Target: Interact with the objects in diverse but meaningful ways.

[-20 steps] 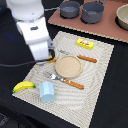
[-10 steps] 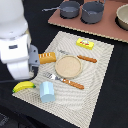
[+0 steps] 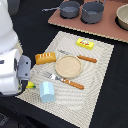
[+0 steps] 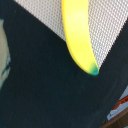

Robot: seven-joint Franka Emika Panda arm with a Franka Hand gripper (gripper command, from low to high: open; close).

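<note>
At the exterior view's left edge the white arm (image 3: 12, 65) hides its pincer — open or closed, I cannot tell. Just beside it lies the yellow banana (image 3: 31, 85), mostly hidden, then the light blue cup (image 3: 47, 91), bread loaf (image 3: 45, 58), round plate (image 3: 68, 66) and yellow packet (image 3: 85, 44) on the placemat (image 3: 97, 70) — two dark grey pots (image 3: 92, 12) sit upper right.

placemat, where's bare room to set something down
Free: the strip of placemat toward the exterior view's right, below the yellow packet and beside the knife. Crowded: the side nearest the arm, where bread loaf, fork, blue cup and banana cluster around the plate.
</note>
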